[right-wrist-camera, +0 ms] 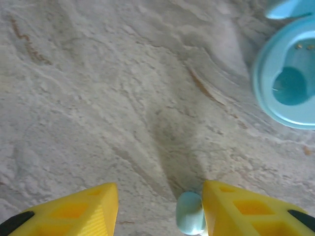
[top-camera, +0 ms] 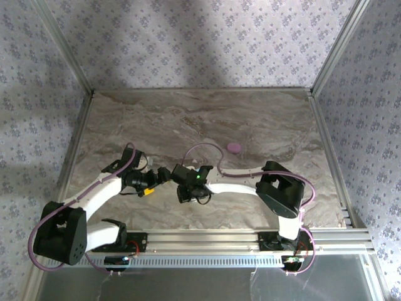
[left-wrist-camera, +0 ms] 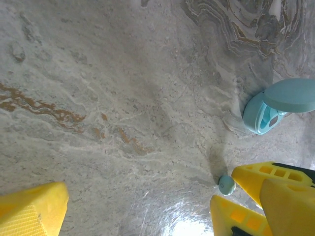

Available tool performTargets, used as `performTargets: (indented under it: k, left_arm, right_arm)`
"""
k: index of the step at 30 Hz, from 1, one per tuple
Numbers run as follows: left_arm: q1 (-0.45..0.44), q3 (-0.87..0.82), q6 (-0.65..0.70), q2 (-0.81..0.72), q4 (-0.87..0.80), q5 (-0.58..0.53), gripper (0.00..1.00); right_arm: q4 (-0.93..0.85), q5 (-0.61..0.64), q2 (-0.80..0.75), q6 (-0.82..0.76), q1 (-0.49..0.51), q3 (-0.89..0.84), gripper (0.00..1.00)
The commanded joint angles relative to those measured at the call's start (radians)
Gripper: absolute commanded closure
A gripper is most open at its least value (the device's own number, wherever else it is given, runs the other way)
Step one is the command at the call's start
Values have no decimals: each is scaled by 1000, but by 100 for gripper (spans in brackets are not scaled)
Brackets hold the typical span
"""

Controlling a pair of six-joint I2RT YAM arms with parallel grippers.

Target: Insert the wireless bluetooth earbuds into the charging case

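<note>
While the right gripper [right-wrist-camera: 158, 191] stands about half open just above the table [top-camera: 156, 119], I have one blue earbud [right-wrist-camera: 191, 212] lying between its jaws. The bud touches the inner face of the right-hand finger and sits well clear of the other, so nothing is clamped yet. My left gripper [left-wrist-camera: 162, 201] hangs near it with its jaws spread as wide as they go, holding nothing.

The step in hand, as I read it, is picking this bud up. To do it well I'd close slowly, so the free finger comes across and meets the bud squarely rather than flicking it. It looks small, glossy and rounded, so I expect it could squirt out from between the jaws. I'd want it gripped low and near the tips, so it can be lowered into a socket afterwards.

The blue case [right-wrist-camera: 288, 78] lies open ahead of the jaws and off to their right, lid raised, so the carry should be short. I'd use the left arm only to steady the case if it slides.

Counting what I can make out: one blue earbud, one open blue case, and one pink oval pod [top-camera: 234, 147] well beyond both grippers. Whether a socket in the case is already filled I cannot tell.
</note>
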Motion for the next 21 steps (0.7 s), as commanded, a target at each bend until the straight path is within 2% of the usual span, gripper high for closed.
performTargets:
  k: [1,5,11,13,21]
  left_arm:
    - [7,-11,17,-23,-3,20,0]
    - [12,-15,15,-24,-3,16,0]
    - [55,-34,8,-54,-3,12,0]
    - [75,-38,10,-60,-9,13,0]
    - [142,-25,13,-51,-10,27,0]
  right_arm:
    - [-14,-20,15,-24,8,37,50]
    - [-55,0,21,-38,8,60,50]
    - [-212,131,-6,-81,34,122,51]
    - [-280,177,6,-90,52,154,59]
    - [-530,338,131,-82,142,334,61]
